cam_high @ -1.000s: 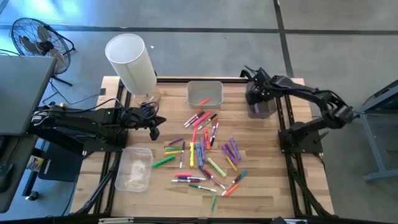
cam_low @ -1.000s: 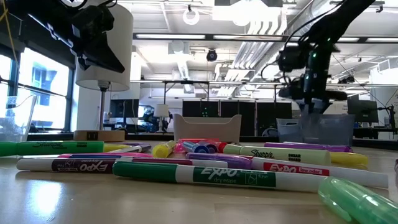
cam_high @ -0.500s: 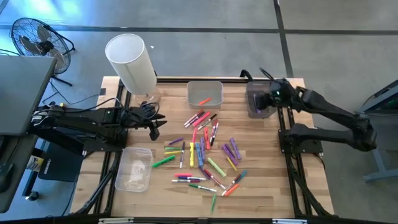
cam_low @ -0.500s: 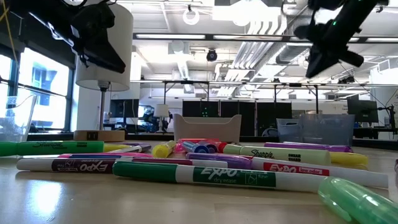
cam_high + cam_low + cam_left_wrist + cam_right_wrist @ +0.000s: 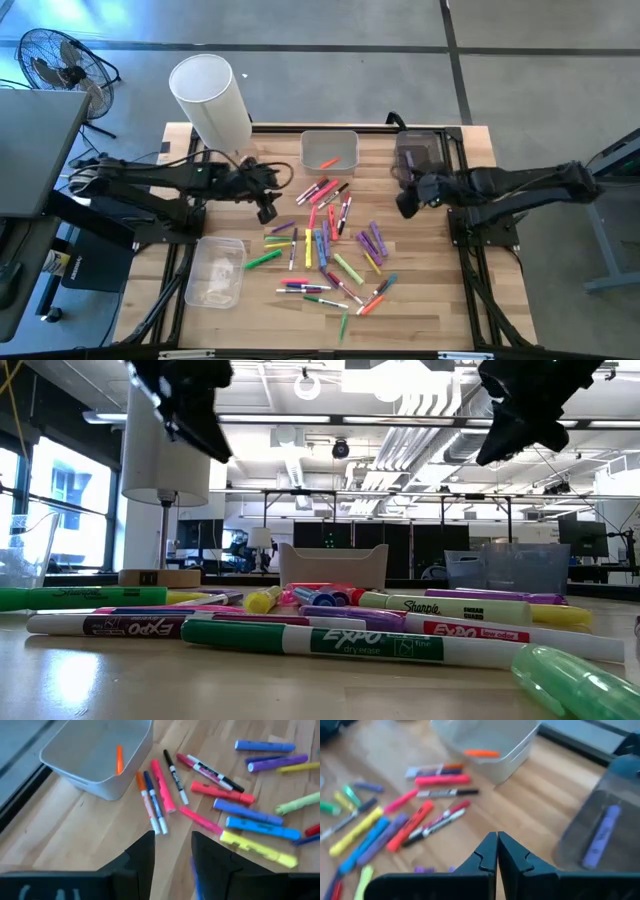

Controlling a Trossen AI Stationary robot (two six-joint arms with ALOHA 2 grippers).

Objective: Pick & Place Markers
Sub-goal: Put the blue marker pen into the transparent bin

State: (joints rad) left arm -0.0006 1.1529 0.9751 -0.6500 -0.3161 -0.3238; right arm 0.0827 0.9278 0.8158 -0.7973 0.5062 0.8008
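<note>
**A:** Where are the markers?

**B:** Most of the markers (image 5: 325,240) lie scattered flat on the wooden table (image 5: 430,290), filling the centre of the high view: pink and red ones toward the upper middle, purple to the right, green and yellow lower down. One orange marker (image 5: 328,162) lies inside the grey bin (image 5: 329,150) at the upper centre, and one purple marker (image 5: 600,835) lies in the clear bin (image 5: 417,158) at the upper right of the table.

**A:** And the left gripper?

**B:** The left gripper (image 5: 266,205) hangs above the table just left of the pile, below the white lamp (image 5: 210,100) in the high view. In its wrist view its fingers (image 5: 142,860) stand a little apart with nothing between them, over the pink and blue markers beside the grey bin.

**A:** The right one?

**B:** The right gripper (image 5: 408,204) hovers right of the pile, just below the clear bin in the high view. Its fingers (image 5: 487,852) are pressed together and hold nothing.

**A:** Anything else on the table?

**B:** A second clear bin (image 5: 214,272) at the lower left; I cannot make out anything in it.
</note>
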